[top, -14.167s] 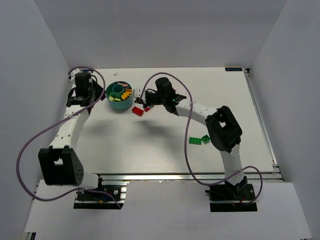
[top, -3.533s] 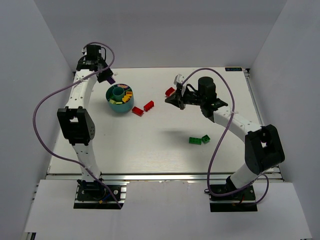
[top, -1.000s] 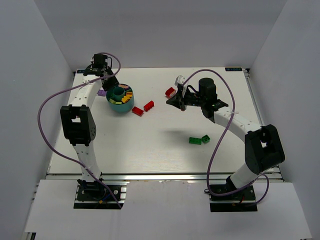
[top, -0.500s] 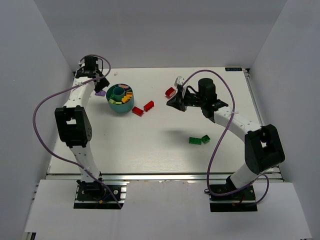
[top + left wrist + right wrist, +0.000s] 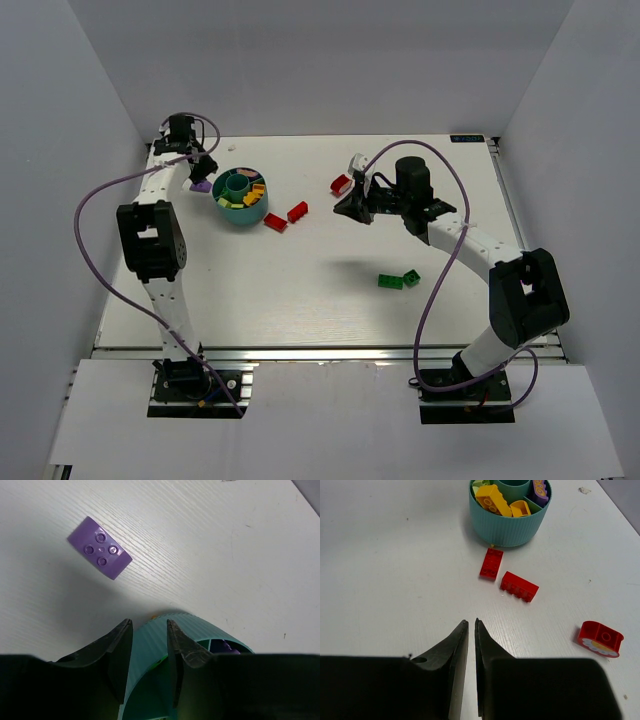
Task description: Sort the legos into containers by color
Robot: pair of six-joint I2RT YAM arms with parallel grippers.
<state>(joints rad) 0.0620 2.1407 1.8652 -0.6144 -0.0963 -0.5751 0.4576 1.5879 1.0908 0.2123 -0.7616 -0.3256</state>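
Note:
The teal cup (image 5: 240, 198) stands at the back left with yellow (image 5: 492, 500), orange and purple legos in its compartments. A purple lego (image 5: 100, 554) lies on the table just left of it. My left gripper (image 5: 207, 172) hangs over the cup's left rim (image 5: 200, 630), open, with the wall showing between the jaws and nothing held. Two red legos (image 5: 491, 563) (image 5: 519, 586) lie right of the cup, and a rounded red one (image 5: 600, 638) lies farther right. My right gripper (image 5: 471, 621) hovers empty, open by only a narrow slit. Two green legos (image 5: 398, 280) lie mid-table.
White walls close in the table on the left, back and right. The left arm's purple cable (image 5: 95, 230) loops over the table's left side, and the right arm's cable (image 5: 425, 300) arcs near the green legos.
My left wrist has swung a little left and back from above the cup. The purple lego stays on the table beside the cup. The right arm has moved to the right.

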